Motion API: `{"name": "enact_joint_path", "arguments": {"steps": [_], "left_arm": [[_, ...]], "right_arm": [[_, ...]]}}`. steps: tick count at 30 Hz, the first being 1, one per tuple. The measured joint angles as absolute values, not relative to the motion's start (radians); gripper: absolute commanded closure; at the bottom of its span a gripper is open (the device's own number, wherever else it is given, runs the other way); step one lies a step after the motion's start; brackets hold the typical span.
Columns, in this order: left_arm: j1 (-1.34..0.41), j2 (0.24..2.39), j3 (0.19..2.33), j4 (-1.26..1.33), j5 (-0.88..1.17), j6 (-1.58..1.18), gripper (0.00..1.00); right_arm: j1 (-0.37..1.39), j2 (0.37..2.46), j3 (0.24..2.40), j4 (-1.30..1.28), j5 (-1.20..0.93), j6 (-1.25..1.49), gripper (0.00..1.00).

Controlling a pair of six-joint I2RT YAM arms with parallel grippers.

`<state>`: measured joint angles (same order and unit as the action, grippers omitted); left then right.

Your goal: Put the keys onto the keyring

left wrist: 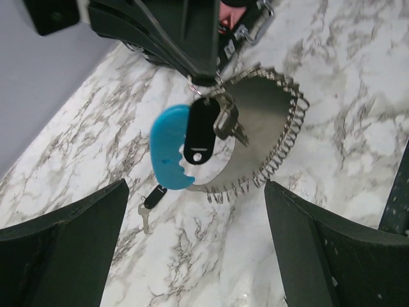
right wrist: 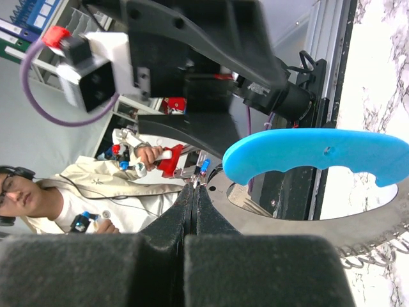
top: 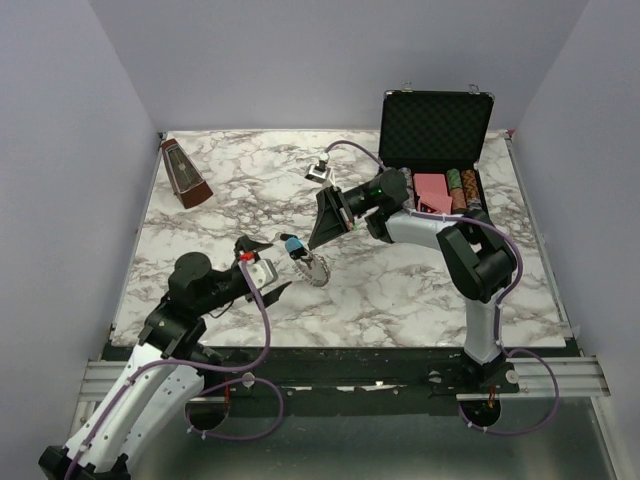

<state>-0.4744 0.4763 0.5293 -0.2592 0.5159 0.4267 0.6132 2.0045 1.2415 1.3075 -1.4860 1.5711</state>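
One large silvery chain-link keyring (left wrist: 262, 121) with a light blue curved section. Two black-headed silver keys: one (left wrist: 201, 137) hanging at the keyring, one (left wrist: 152, 197) lying on the marble bench (left wrist: 358, 96). Bare metal keys bunched beside the hanging one are too tangled to count. One open black case (top: 435, 130). One brown wooden pyramid (top: 186, 173), far left corner.

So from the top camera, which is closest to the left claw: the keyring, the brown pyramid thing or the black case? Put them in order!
1. The keyring: just to the right of the open left gripper, and held by the right gripper.
2. The brown pyramid: in the far left corner of the table.
3. The black case: at the far right, with its lid open.
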Motion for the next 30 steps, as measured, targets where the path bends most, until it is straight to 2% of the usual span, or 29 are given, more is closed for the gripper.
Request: {"name": "enact_joint_path", "arguments": {"steps": [5, 9, 15, 21, 30], "left_arm": [[-0.459, 0.603, 0.516, -0.243, 0.539, 0.556, 0.08], [-0.379, 0.675, 0.516, -0.161, 0.612, 0.587, 0.10], [-0.303, 0.753, 0.518, -0.014, 0.823, 0.555, 0.10], [-0.301, 0.839, 0.542, 0.007, 1.019, 0.530, 0.10], [-0.301, 0.918, 0.552, 0.141, 1.045, 0.467, 0.14]], "right_arm": [[0.616, 1.980, 1.235, 1.308, -1.486, 1.565, 0.99], [0.623, 1.969, 1.225, 1.308, -1.487, 1.560, 0.99], [0.634, 1.963, 1.216, 1.308, -1.487, 1.553, 0.99], [0.636, 1.951, 1.210, 1.308, -1.487, 1.551, 0.99], [0.666, 1.951, 1.209, 1.308, -1.487, 1.551, 0.99]]}}
